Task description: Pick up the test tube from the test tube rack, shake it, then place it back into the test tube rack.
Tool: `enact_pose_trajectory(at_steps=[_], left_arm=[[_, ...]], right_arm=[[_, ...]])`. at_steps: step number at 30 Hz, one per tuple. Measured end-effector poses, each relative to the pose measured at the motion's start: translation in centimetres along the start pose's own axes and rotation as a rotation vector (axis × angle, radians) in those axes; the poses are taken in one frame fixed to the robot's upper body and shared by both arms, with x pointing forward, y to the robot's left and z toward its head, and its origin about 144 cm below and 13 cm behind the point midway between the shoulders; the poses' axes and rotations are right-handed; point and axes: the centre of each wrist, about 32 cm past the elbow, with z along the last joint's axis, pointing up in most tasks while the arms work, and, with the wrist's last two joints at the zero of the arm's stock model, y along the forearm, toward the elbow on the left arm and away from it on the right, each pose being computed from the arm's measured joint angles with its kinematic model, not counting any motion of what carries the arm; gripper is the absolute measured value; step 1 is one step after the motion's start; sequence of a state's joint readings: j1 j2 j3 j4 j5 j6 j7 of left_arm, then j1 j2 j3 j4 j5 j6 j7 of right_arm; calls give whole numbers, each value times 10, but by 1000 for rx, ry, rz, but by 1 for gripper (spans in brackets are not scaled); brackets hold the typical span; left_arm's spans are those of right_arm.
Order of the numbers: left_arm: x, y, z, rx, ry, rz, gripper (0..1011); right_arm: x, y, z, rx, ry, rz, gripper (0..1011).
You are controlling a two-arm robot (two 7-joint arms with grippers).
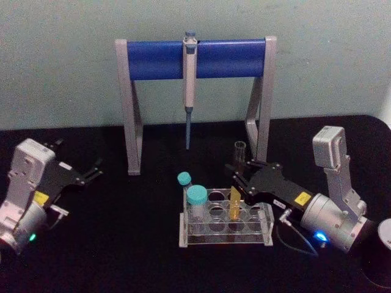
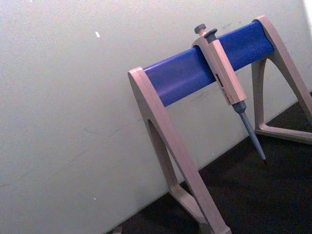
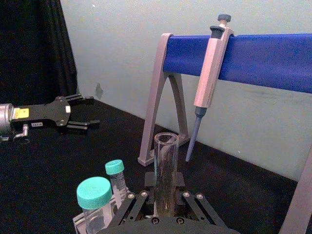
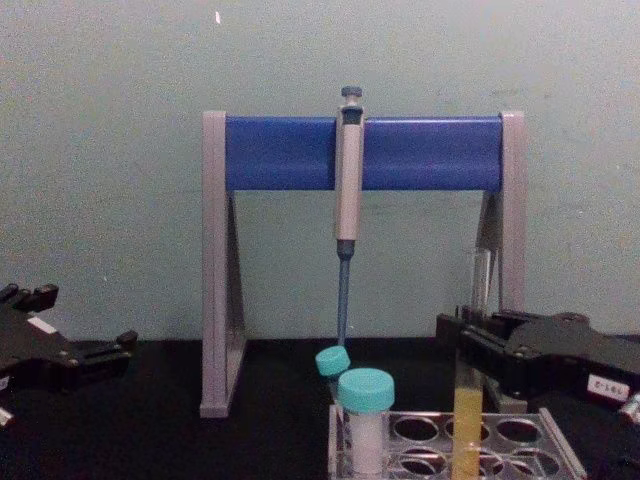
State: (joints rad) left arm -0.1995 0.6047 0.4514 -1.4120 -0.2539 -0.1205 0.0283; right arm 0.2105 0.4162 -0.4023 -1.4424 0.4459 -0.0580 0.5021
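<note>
The right tool (image 1: 239, 173) is clamped around the thin clear glass test tube (image 1: 237, 189), upright in the low clear plastic rack (image 1: 225, 227); the glass is light, slick and brittle, best held mid-shaft above the yellow liquid. Well left of the rack, the left tool (image 1: 91, 173) hangs open.

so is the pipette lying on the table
No, the pipette hangs upright from the blue crossbar of the stand, its tip clear of the table.

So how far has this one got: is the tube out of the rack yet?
It has been out and is back in. The right gripper is closed around the test tube, whose yellow-filled lower end sits in the test tube rack. Lifting and shaking are done; only letting go of it remains. The left gripper waits open at the left.
</note>
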Motion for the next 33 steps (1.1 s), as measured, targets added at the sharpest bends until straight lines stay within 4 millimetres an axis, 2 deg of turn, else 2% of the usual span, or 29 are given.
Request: enact_pose_trajectory(at_steps=[29, 32, 33], left_arm=[[0, 0, 0, 0, 0, 0, 1010], [0, 0, 0, 0, 0, 0, 1010], [0, 0, 0, 0, 0, 0, 1010]], right_arm=[[-1, 3, -3, -23, -10, -8, 228], [-1, 3, -3, -25, -9, -8, 313], [-1, 3, -3, -25, -9, -9, 377]])
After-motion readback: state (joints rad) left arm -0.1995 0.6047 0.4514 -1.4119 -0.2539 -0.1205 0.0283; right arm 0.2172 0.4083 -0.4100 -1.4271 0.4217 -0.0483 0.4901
